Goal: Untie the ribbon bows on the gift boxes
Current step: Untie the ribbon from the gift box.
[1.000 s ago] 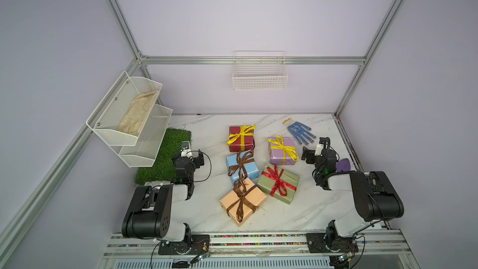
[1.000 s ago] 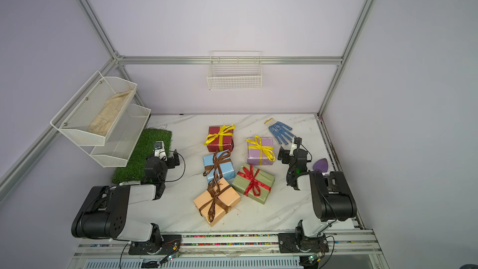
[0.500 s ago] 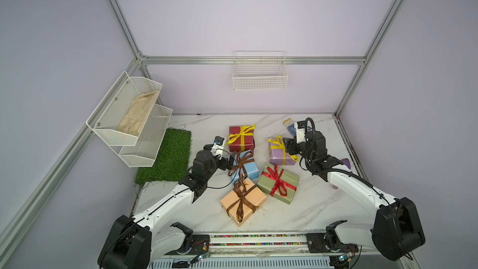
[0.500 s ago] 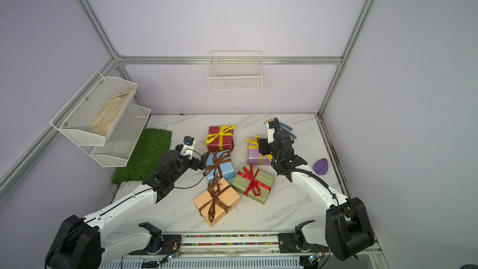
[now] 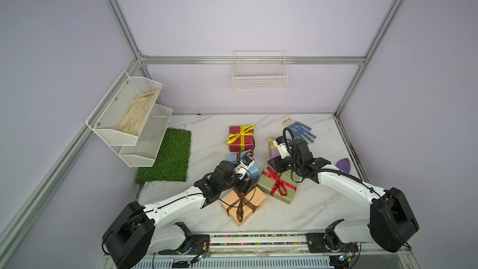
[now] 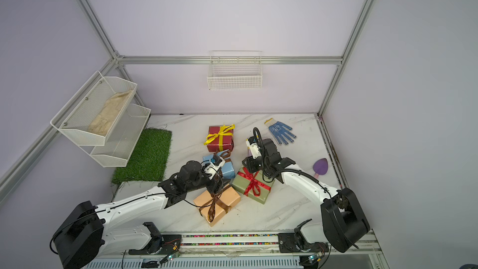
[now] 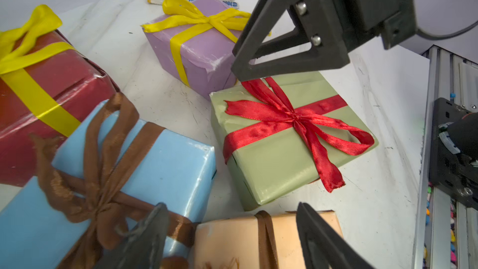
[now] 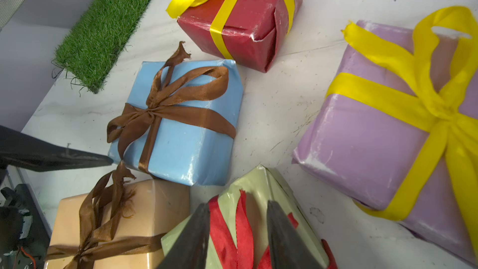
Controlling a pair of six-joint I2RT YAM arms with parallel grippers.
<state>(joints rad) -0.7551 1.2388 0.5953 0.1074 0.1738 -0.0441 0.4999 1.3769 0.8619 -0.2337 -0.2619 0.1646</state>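
Five gift boxes cluster mid-table: dark red (image 8: 248, 27) and lilac (image 8: 362, 138) with yellow ribbon bows, light blue (image 8: 186, 148) and peach orange (image 8: 160, 203) with brown ones, olive green (image 8: 261, 185) with a red bow (image 7: 292, 117). All bows look tied. My left gripper (image 7: 230, 229) is open over the peach box's far edge, straddling its brown ribbon band (image 7: 263, 236). My right gripper (image 8: 238, 229) hangs at the olive box's far corner. Its jaws are narrowed but still apart, with a red ribbon tail (image 8: 243, 223) loose between them. Both top views show the grippers (image 5: 245, 187) (image 6: 249, 166) close together.
A blue-dotted glove (image 5: 300, 130) lies at the back right and a purple scoop-like thing (image 5: 344, 164) by the right edge. A grass mat (image 5: 168, 156) lies at the left under a two-tier wire shelf (image 5: 129, 117). A wire basket (image 5: 260, 73) hangs on the back wall.
Both arms have unfolded from the table sides and reached into the cluster. The left came over the peach box, the right moved from the lilac box to the olive one. Both jaws have narrowed.
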